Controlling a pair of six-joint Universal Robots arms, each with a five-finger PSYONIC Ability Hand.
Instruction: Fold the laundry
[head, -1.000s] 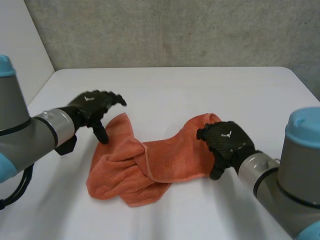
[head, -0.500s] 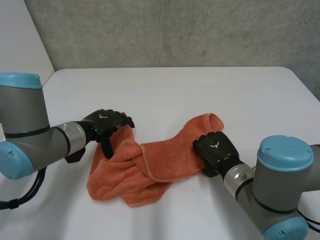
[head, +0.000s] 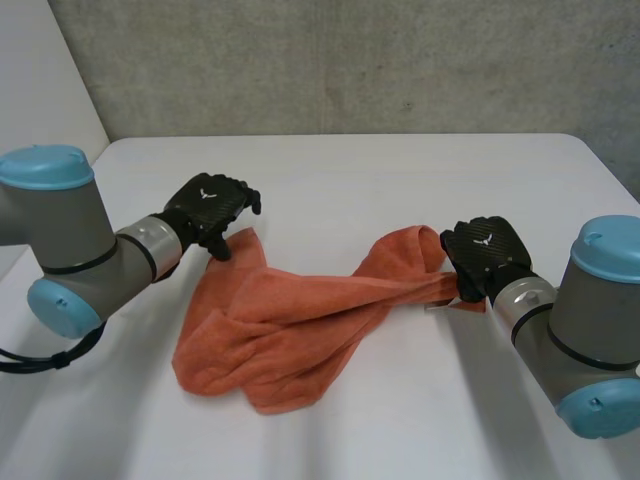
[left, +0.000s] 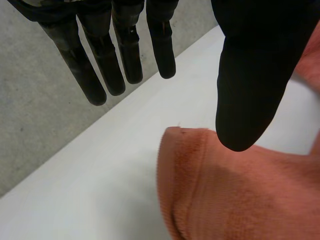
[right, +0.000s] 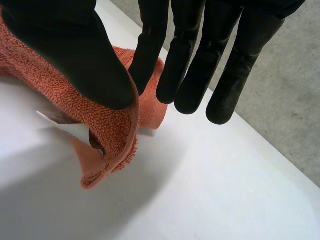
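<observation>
The orange towel (head: 280, 330) lies crumpled on the white table (head: 380, 170). Its long axis runs side to side, and one twisted end is drawn taut, pointing toward the right hand (head: 480, 252). That hand pinches the towel's right edge between thumb (right: 75, 55) and first finger, beside a white tag (right: 70, 129). The left hand (head: 212, 208) is over the towel's far left corner, fingers (left: 107, 70) straight and slightly spread, thumb apart, holding nothing.
</observation>
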